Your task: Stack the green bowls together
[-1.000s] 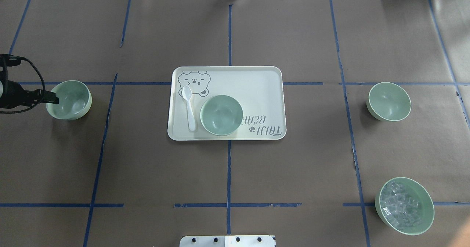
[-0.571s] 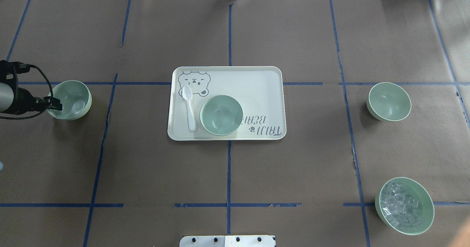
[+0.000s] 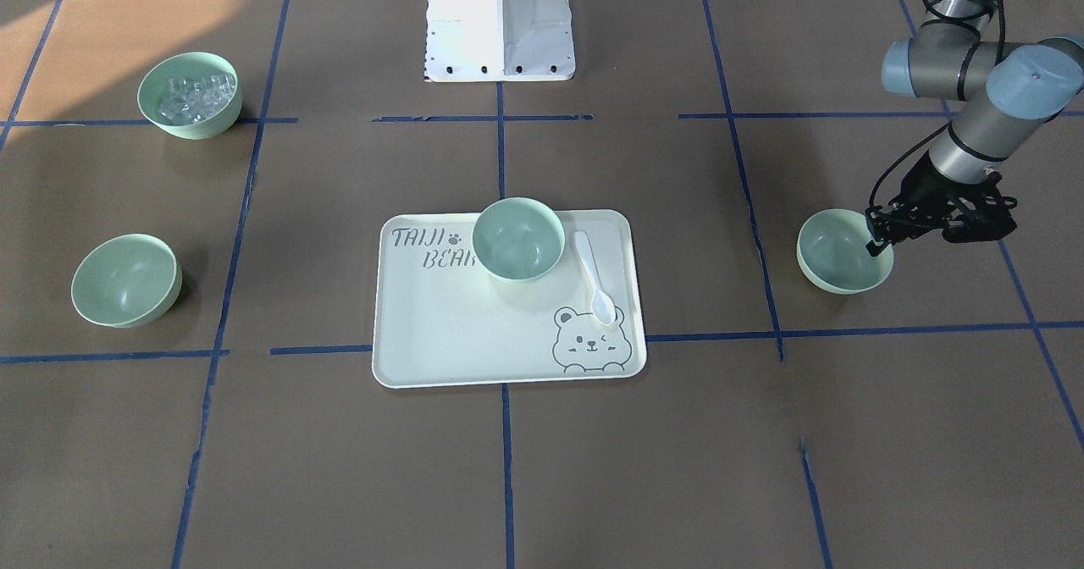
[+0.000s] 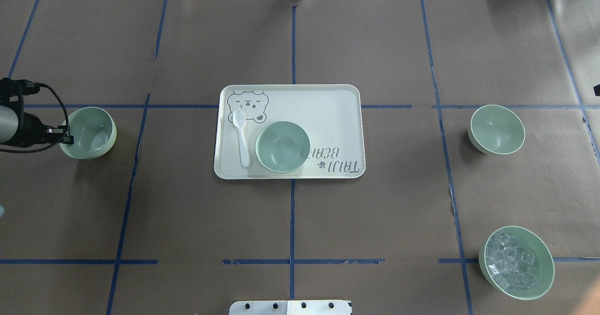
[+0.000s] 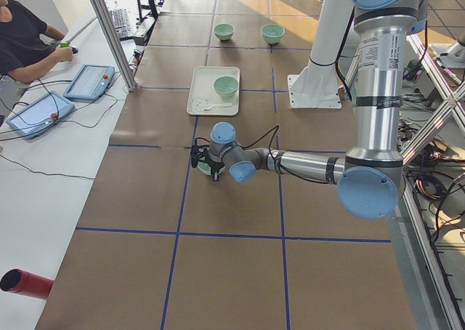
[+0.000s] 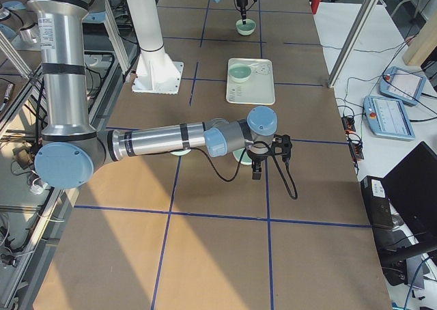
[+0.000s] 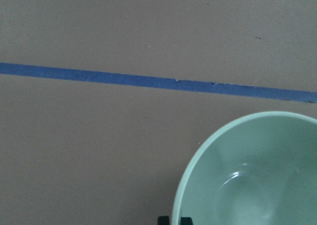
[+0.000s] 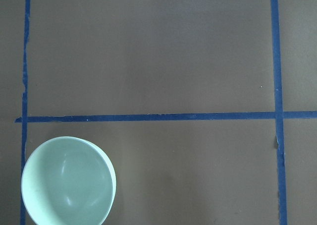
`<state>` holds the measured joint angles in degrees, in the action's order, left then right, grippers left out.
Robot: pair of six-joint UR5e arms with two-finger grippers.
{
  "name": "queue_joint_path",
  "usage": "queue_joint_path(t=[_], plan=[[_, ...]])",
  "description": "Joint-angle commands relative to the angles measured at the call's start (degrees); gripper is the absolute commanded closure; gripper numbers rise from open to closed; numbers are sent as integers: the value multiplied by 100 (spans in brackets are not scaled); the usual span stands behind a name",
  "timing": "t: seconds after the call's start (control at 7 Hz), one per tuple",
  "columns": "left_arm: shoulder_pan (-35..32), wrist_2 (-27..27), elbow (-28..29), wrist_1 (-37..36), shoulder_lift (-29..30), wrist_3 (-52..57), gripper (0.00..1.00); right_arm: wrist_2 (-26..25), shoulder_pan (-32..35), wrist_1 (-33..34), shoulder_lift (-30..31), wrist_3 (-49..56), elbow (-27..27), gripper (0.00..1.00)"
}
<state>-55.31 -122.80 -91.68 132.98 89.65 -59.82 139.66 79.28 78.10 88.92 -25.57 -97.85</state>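
Observation:
Three plain green bowls show. One (image 4: 91, 132) sits at the table's left; it also shows in the front view (image 3: 838, 251) and the left wrist view (image 7: 252, 175). My left gripper (image 4: 68, 136) is shut on its outer rim, with fingertips (image 7: 173, 220) on both sides of the rim. A second bowl (image 4: 282, 146) stands on the bear-printed tray (image 4: 328, 104). A third bowl (image 4: 496, 129) sits at the right, and the right wrist view (image 8: 67, 180) shows it below. My right gripper (image 6: 263, 166) hovers near it; I cannot tell whether it is open or shut.
A white spoon (image 4: 241, 137) lies on the tray left of its bowl. A green bowl of clear ice-like cubes (image 4: 515, 262) sits at the near right. Blue tape lines cross the brown table cover. The robot base plate (image 4: 290, 307) is at the near edge.
My left gripper came in over the left bowl's rim and closed on it. The bowl has shifted slightly toward the robot's side. The other bowls have not moved.

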Motion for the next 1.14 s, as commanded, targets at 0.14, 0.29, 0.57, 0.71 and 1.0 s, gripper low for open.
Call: queue_joint_path(t=[0.14, 0.29, 0.57, 0.71, 1.0], plan=[[-700, -815, -603, -1592, 690, -74, 100, -639, -876, -1328, 11, -1561, 194, 0], [-727, -807, -771, -2052, 1016, -379, 100, -842, -1131, -1837, 11, -1913, 448, 0], [-709, -789, -816, -2231, 1701, -1729, 100, -1351, -1772, -2604, 2, -2565, 783, 0], [-683, -771, -860, -2598, 2044, -2014, 100, -1475, -1950, -2677, 2, -2585, 889, 0], [-570, -745, -870, -2848, 2442, -2400, 100, -1468, -2056, -2669, -15, -2585, 1004, 1]])
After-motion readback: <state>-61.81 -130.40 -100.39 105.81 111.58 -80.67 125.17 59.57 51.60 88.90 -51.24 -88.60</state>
